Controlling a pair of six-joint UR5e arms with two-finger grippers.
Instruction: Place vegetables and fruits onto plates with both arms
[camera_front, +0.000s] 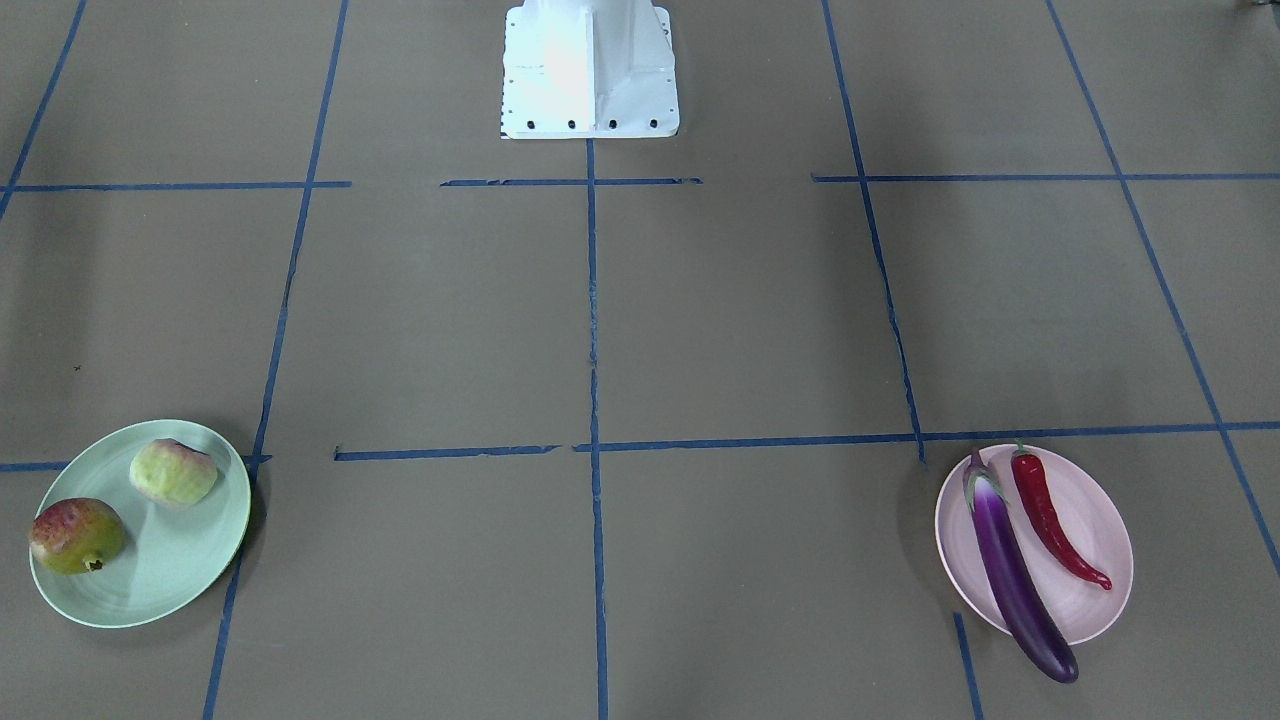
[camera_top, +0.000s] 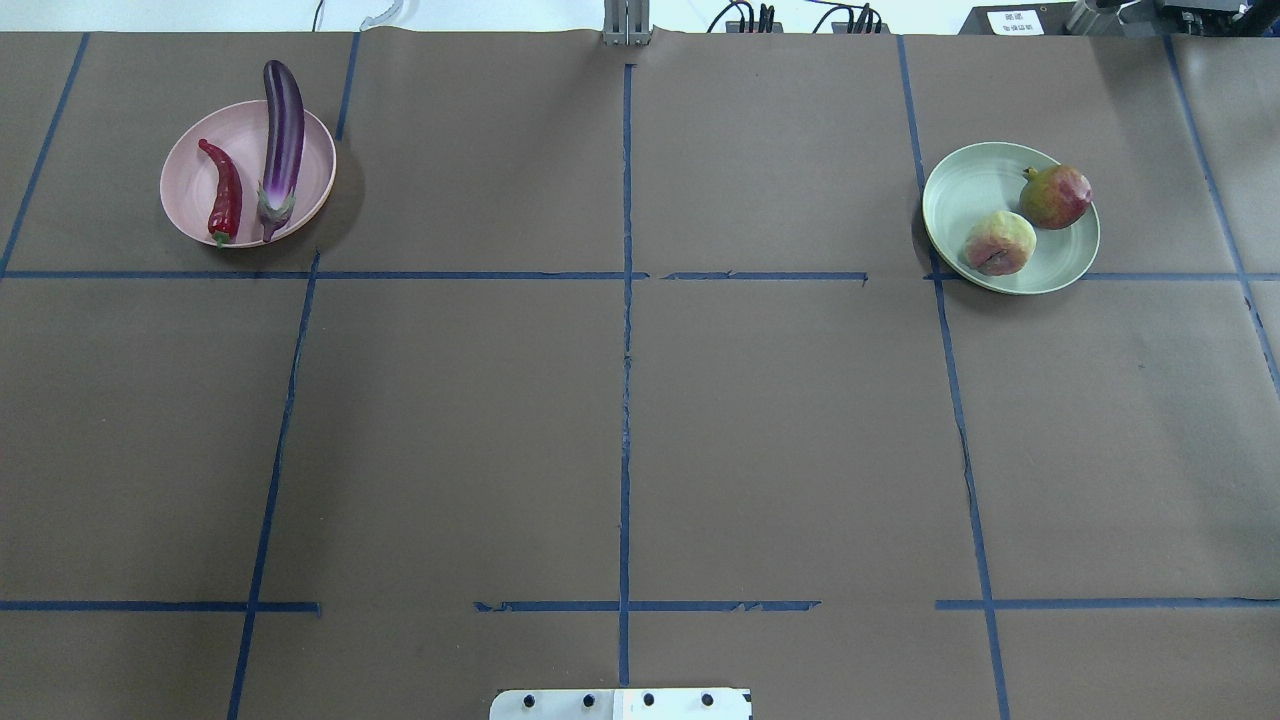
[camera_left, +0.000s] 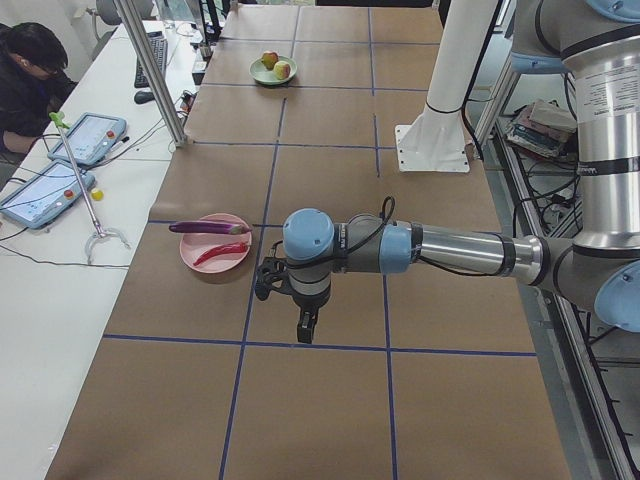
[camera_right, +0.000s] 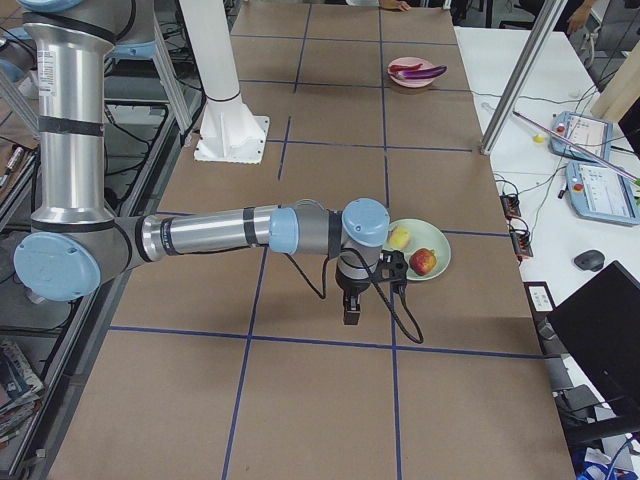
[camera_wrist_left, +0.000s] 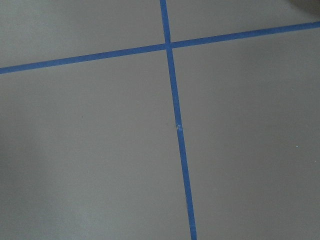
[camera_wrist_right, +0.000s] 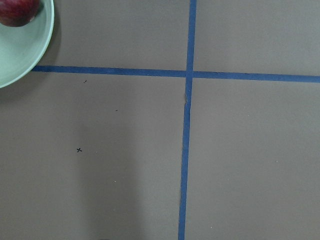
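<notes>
The purple eggplant (camera_front: 1010, 570) and red chili pepper (camera_front: 1050, 520) lie side by side on the pink plate (camera_front: 1095, 530); the eggplant's end overhangs the rim. The pale green fruit (camera_front: 173, 472) and the mottled red fruit (camera_front: 76, 536) sit on the mint green plate (camera_front: 170, 560). My left gripper (camera_left: 305, 325) shows only in the exterior left view, above bare table near the pink plate (camera_left: 190, 255). My right gripper (camera_right: 350, 310) shows only in the exterior right view, beside the green plate (camera_right: 440, 250). I cannot tell whether either is open or shut.
Brown paper with blue tape lines (camera_top: 625, 350) covers the table. The white base block (camera_front: 590, 70) stands at the robot's edge. A seated operator (camera_left: 30, 70), tablets (camera_left: 45, 195) and a grabber stick lie along the side bench.
</notes>
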